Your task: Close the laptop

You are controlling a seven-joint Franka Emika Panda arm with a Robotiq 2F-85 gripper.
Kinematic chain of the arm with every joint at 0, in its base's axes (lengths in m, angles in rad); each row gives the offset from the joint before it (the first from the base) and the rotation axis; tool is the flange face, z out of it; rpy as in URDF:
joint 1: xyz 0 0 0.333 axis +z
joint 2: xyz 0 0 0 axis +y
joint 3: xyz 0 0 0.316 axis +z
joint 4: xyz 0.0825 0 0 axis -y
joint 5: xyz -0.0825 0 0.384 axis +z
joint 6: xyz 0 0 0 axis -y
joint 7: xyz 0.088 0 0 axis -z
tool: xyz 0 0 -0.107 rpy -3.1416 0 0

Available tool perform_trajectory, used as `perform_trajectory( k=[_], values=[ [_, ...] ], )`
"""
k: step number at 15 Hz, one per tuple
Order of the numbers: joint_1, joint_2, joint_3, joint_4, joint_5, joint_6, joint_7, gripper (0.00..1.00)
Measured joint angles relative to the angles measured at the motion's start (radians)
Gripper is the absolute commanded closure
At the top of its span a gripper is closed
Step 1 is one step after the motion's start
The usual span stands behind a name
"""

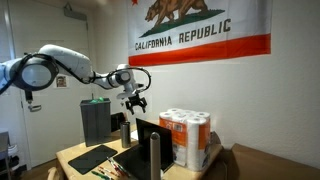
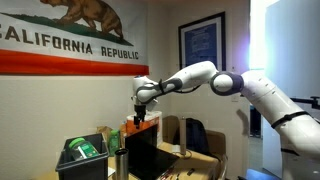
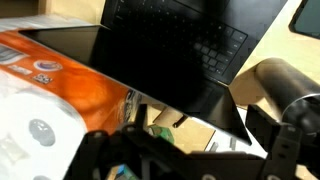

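Observation:
The black laptop (image 1: 146,136) stands open on the wooden table, with its screen panel upright next to the paper-roll pack (image 1: 187,138). It also shows in an exterior view (image 2: 148,156). In the wrist view I look down on its dark keyboard and screen (image 3: 185,45). My gripper (image 1: 135,101) hangs just above the top edge of the screen, apart from it. It shows in both exterior views (image 2: 140,113). Its fingers look spread and empty in the wrist view (image 3: 195,148).
A tall dark grey box (image 1: 96,120) stands at the back of the table. A flat dark pad (image 1: 90,158) lies at the front. A dark cylinder (image 1: 155,156) stands before the laptop. A bin with green contents (image 2: 84,151) sits beside it.

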Motion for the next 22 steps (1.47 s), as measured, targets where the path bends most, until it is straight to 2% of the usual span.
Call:
perform_trajectory(
  k=[4, 8, 15, 22],
  values=[
    [0.020, 0.139, -0.016, 0.178, 0.001, 0.000, 0.002, 0.00],
    [0.030, 0.249, -0.020, 0.283, 0.005, 0.000, 0.008, 0.00],
    [0.028, 0.352, -0.020, 0.361, 0.008, 0.002, 0.026, 0.00],
    [0.027, 0.369, -0.016, 0.401, 0.008, -0.032, 0.026, 0.00]
  ],
)
